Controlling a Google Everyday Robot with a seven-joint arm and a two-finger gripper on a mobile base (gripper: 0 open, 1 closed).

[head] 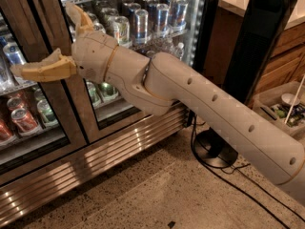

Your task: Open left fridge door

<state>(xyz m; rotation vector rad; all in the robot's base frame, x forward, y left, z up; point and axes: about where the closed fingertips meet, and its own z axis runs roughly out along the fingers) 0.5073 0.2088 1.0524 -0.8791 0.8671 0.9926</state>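
The left fridge door [62,113] is a glass door in a bronze-brown metal frame at the left, and it stands shut. Red and green cans show behind its glass. My gripper [42,38] is open, with its tan fingers spread wide in front of the doors' meeting frames. The lower finger [45,69] points left across the left door's frame and glass. The upper finger [80,19] points up in front of the right door [143,18]. I cannot tell whether either finger touches a door. My pale arm [205,109] reaches in from the lower right.
The right door has a white light strip [193,13] and silver-blue cans. A ribbed metal kick plate [95,168] runs under the doors. A black tower fan [259,51] stands to the right with its cable [238,185] on the floor. A clear bin [281,106] sits by a wooden cabinet.
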